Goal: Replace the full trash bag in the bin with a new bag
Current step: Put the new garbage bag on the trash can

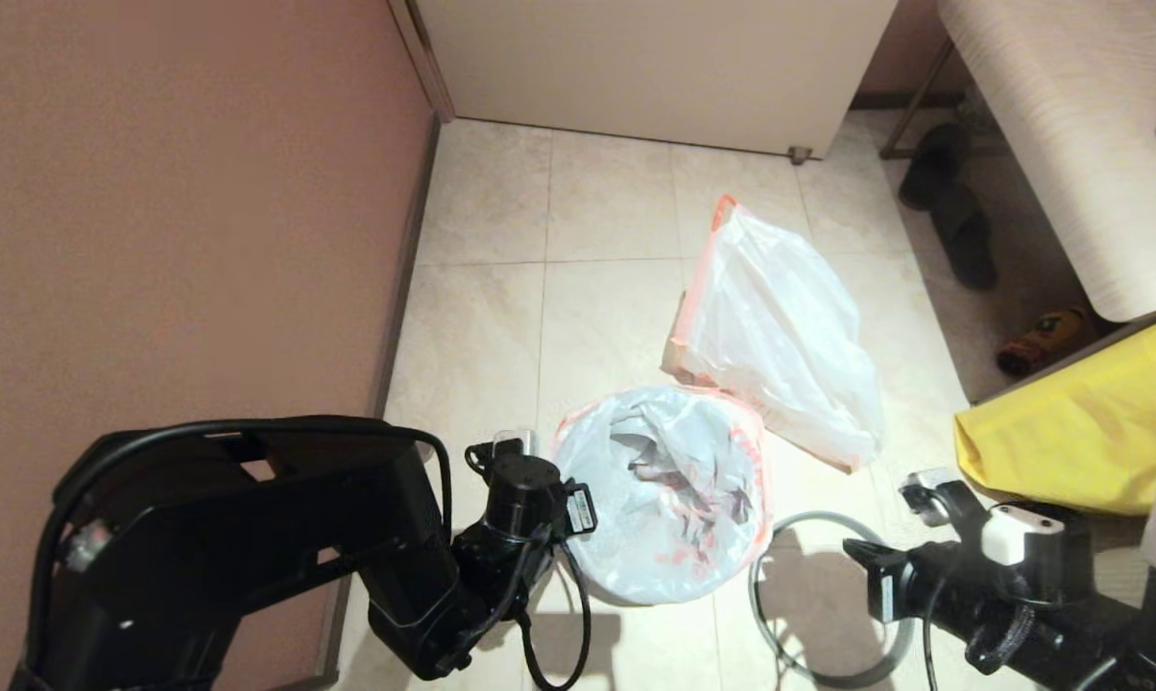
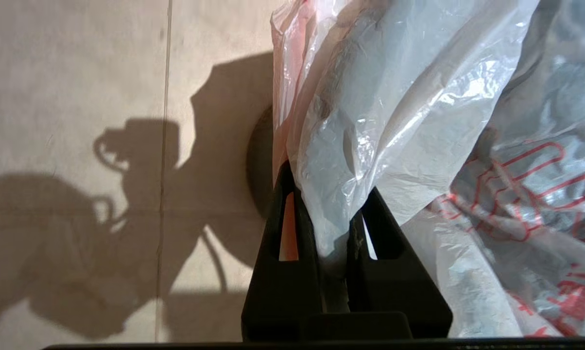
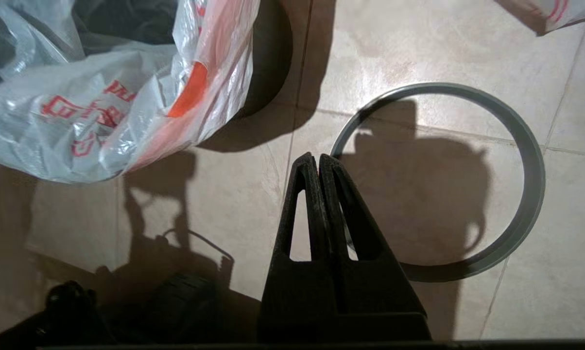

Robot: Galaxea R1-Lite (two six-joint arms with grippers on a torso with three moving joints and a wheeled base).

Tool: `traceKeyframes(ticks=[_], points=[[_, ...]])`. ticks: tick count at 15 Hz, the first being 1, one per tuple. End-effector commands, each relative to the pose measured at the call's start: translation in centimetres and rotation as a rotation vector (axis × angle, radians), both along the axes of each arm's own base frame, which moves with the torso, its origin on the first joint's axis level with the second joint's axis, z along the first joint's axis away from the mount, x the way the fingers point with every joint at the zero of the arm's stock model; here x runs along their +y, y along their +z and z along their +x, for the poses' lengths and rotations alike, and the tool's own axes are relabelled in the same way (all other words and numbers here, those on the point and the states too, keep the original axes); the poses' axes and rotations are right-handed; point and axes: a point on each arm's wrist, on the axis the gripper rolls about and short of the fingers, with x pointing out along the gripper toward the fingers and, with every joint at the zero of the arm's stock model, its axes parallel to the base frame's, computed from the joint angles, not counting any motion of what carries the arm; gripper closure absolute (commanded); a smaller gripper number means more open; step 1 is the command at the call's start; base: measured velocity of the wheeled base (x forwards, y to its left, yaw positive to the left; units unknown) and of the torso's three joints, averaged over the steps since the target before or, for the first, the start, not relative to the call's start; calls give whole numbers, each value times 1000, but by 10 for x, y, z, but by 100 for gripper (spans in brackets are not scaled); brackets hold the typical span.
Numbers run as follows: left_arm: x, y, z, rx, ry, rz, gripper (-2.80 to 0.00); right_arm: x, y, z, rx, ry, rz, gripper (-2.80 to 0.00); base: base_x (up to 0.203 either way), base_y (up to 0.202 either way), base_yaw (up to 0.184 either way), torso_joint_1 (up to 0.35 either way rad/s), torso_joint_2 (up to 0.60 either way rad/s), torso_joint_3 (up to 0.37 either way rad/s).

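- Full bag (image 1: 780, 336) is laid on the floor tiles, beyond the bin and well apart from both grippers.
- New bag (image 1: 660, 489) is draped over the bin (image 3: 268, 58); only a strip of the bin's dark wall is seen.
- Hoop (image 1: 828, 595) is laid flat on the tiles just right of the bin.
- Left gripper (image 2: 329, 194) is clamped on the new bag's edge at the bin's left side.
- Right gripper (image 3: 318, 158) is pressed together, empty, above the hoop's rim.

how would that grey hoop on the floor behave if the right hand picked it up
The grey hoop probably stays stiff: it keeps a clean round shape. It looks thin and open, so likely light. Lying flat on the tile floor, its low edge may be awkward to grip.
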Motion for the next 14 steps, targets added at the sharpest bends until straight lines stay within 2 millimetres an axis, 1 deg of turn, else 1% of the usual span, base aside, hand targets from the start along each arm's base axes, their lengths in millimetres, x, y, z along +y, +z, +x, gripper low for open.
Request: traceKeyframes(ticks=[1,3,4,6,8,10,12,14], points=[[11,10,11,-101,38,-10,0,-13,34,-21,-100,-45,65,0,0,0,0,0,0,0],[22,16,16,-130,81,0,0,-24,52,-37,-168,-65,93,0,0,0,0,0,0,0],[32,18,19,-133,114,11,0,-28,61,-48,-199,-61,92,0,0,0,0,0,0,0],[48,12,23,-107,154,35,0,-32,65,-64,-203,-45,41,0,0,0,0,0,0,0],[46,13,20,-112,151,67,0,-35,69,-74,-202,-64,-16,0,0,0,0,0,0,0],[42,12,18,-115,156,80,0,-38,71,-70,-204,-136,-57,0,0,0,0,0,0,0],[43,13,19,-118,166,81,0,-35,69,-65,-184,-128,-61,0,0,0,0,0,0,0],[48,12,22,-117,180,83,0,-26,69,-51,-161,-99,-47,0,0,0,0,0,0,0]])
